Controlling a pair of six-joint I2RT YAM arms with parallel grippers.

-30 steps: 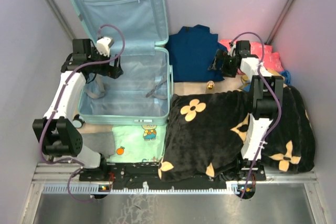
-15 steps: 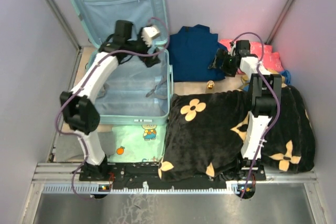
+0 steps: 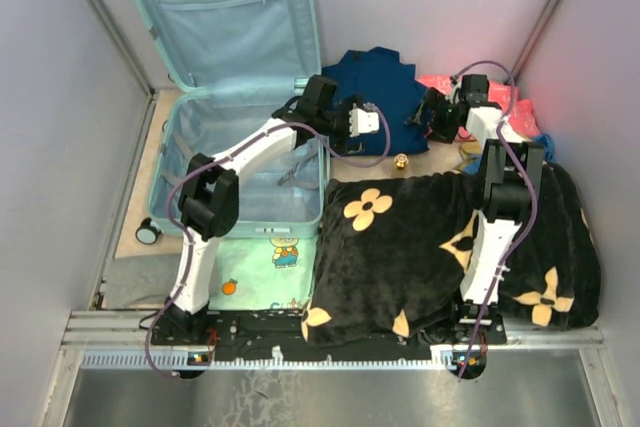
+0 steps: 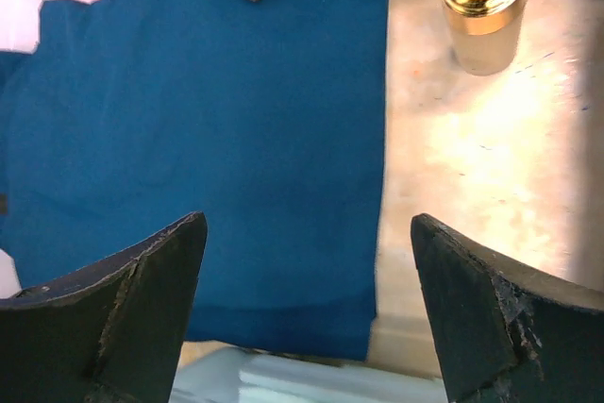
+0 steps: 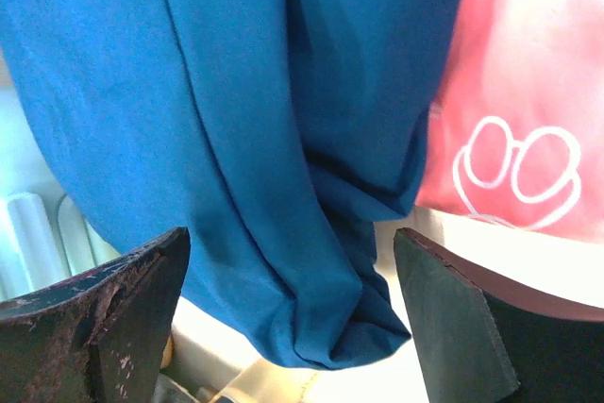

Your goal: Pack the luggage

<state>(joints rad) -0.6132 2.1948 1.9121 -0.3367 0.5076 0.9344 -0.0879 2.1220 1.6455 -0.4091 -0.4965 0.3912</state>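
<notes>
The left tool (image 3: 372, 125) (image 4: 307, 233) stands wide open with nothing between its fingers. It hangs over the near edge of a folded blue garment (image 3: 375, 87) (image 4: 208, 120) at upper centre of the top view. In the left wrist view the garment's straight right edge runs down the middle of the frame. To the right of that edge lies bare desk (image 4: 472, 167). A small gold-capped bottle (image 3: 401, 161) (image 4: 484, 7) stands there alone at the upper right, apart from the cloth.

The right tool (image 3: 425, 117) (image 5: 291, 238) is also spread wide and grips nothing. It faces the same garment (image 5: 255, 120) from the other side, and the two tools sit near each other across the cloth. In the right wrist view the blue folds hang down between its fingers. A pink garment with a white looped print (image 3: 505, 102) (image 5: 528, 92) touches the blue one's right edge.

The luggage (image 3: 245, 230) lies open in the upper left of the top view. Its base is flat on the desk and its lid (image 3: 225, 17) leans up against the back wall. The left arm crosses over the base's right rim to reach the garment. The blue cloth begins just beside that rim.

A black blanket with tan flowers (image 3: 400, 247) fills the lower right and presses against the luggage's near right corner. It leaves only a narrow strip of bare desk around the bottle. A pale green printed cloth (image 3: 265, 267) lies below the luggage, touching its near wall.
</notes>
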